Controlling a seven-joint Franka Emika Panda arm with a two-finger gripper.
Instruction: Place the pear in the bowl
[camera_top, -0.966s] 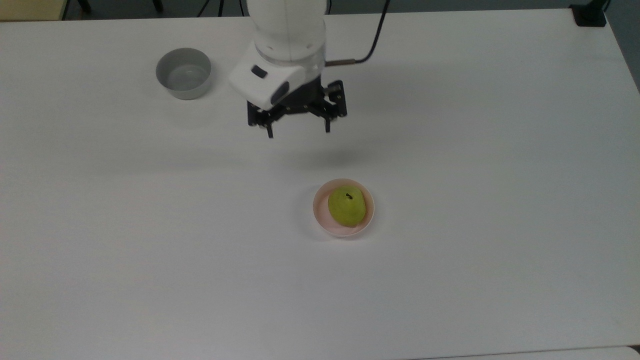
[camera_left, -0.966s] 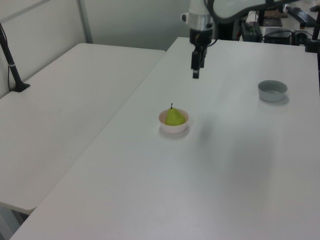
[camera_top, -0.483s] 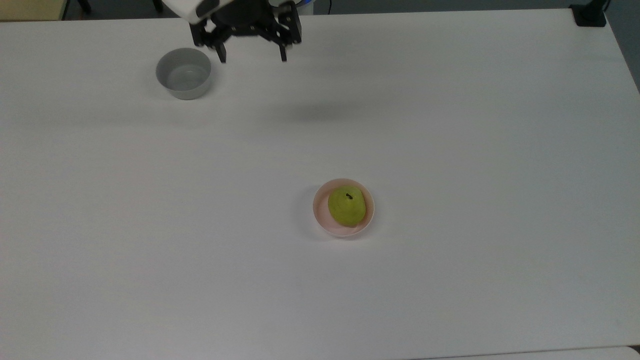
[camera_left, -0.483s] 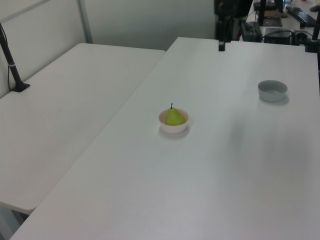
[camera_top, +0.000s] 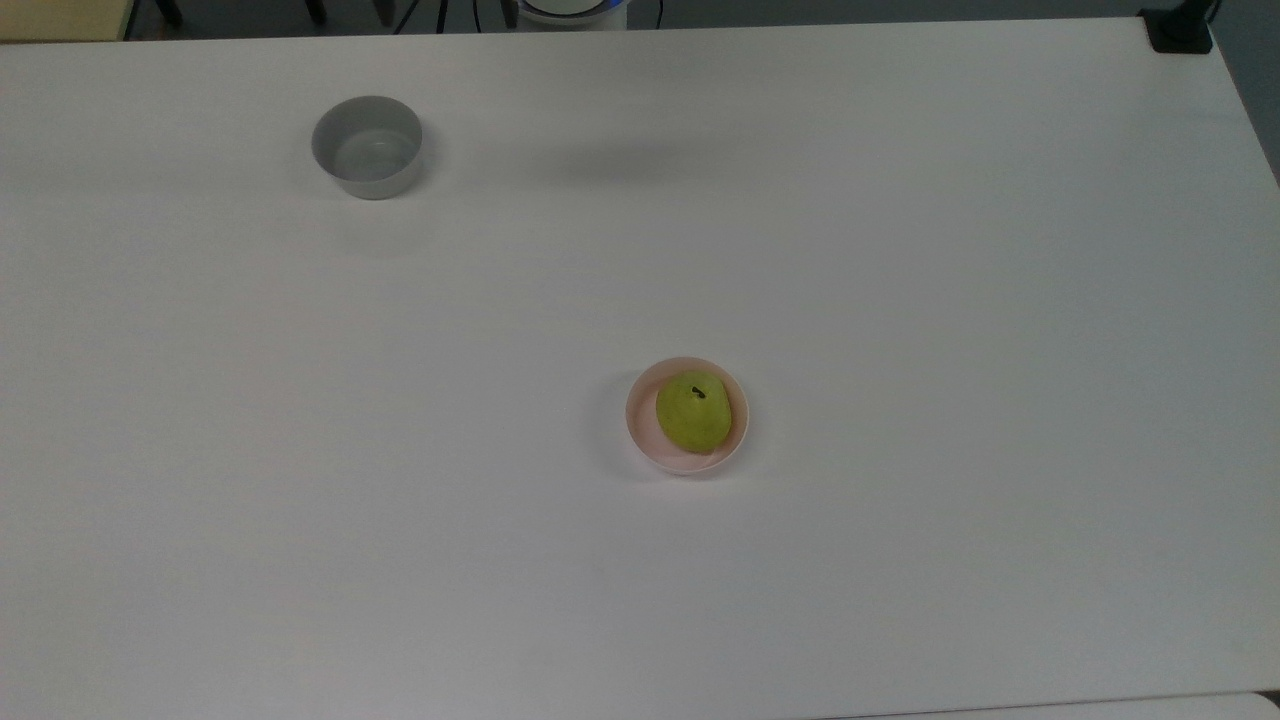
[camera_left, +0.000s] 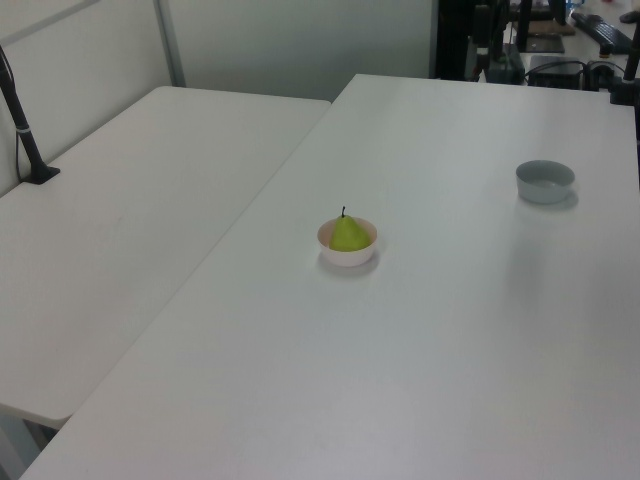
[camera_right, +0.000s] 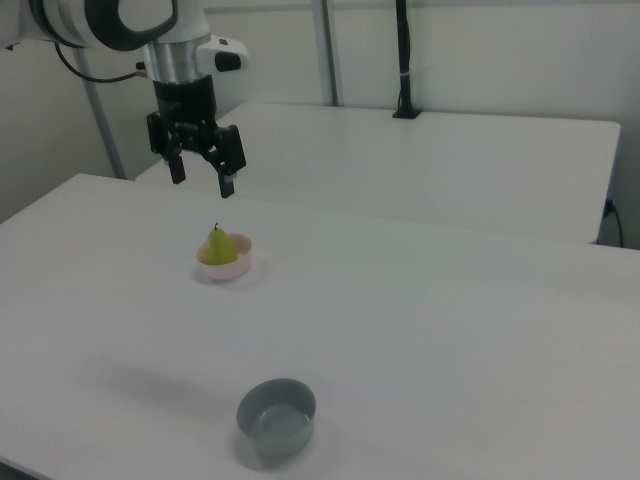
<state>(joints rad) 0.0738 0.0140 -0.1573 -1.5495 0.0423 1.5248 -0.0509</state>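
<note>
Evidently the pear (camera_top: 692, 411) sits upright in the bowl (camera_top: 641, 435), so placing looks done. Gripper (camera_right: 203, 180) hangs high, fingers apart, empty; no further move seems needed.

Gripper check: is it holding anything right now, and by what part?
Nothing is held. The gripper is open and empty, raised above the table; the pear sits in the pink bowl.

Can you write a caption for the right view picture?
Pear sits upright in the pink bowl; open gripper hangs above, grey bowl nearer.
</note>
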